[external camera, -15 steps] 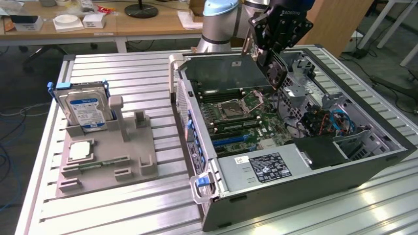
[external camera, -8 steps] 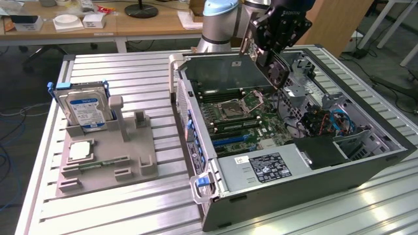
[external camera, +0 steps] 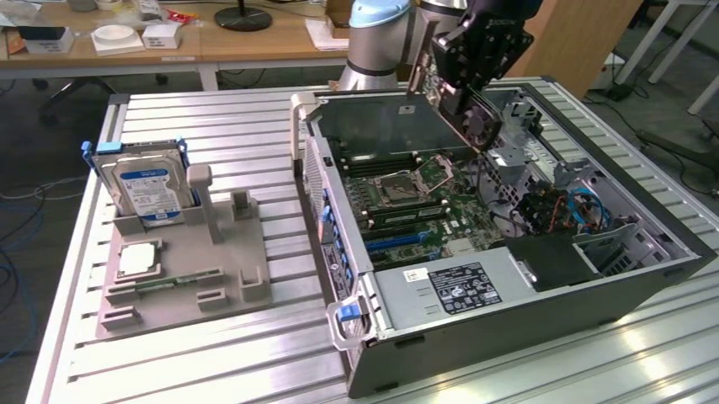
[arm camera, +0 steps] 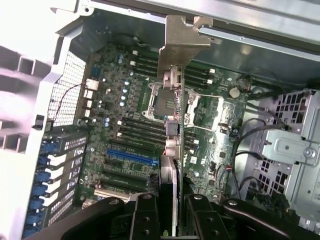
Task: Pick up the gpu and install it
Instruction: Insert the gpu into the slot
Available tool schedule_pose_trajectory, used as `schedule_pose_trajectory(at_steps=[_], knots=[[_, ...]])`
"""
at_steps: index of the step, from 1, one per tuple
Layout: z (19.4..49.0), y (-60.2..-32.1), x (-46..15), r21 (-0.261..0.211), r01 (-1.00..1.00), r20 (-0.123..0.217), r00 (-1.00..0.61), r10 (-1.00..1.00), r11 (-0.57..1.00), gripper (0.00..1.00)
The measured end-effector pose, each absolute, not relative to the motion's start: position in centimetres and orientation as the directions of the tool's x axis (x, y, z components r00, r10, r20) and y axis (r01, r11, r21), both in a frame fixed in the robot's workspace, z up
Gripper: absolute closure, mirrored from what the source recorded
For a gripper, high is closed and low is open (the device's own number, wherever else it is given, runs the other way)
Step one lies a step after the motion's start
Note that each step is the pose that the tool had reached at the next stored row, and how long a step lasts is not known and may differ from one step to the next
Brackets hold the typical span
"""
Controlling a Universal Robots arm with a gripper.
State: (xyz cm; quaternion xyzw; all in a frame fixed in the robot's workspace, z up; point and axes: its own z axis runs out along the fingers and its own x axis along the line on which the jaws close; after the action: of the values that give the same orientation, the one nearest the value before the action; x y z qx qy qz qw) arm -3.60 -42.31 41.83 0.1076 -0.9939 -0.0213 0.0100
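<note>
Gripping the gpu [external camera: 470, 116], claw [arm camera: 168, 201] hovers seemingly above motherboard [external camera: 416, 202].

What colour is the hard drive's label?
Blue and white label, best seen in the exterior view.

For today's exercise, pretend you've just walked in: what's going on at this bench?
The robot arm's gripper is shut on the gpu and holds it on edge above the open computer case, over the motherboard. The card does not look seated in any slot yet. On the exterior view's left, a hard drive stands upright in a grey parts holder.
</note>
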Motion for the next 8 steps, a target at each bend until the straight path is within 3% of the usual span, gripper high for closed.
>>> schedule_pose_trajectory(at_steps=[8], knots=[[41.82, -42.32, -3.59, 0.045, -0.314, 0.015, -0.949, -0.315, 0.948, 0.73]])
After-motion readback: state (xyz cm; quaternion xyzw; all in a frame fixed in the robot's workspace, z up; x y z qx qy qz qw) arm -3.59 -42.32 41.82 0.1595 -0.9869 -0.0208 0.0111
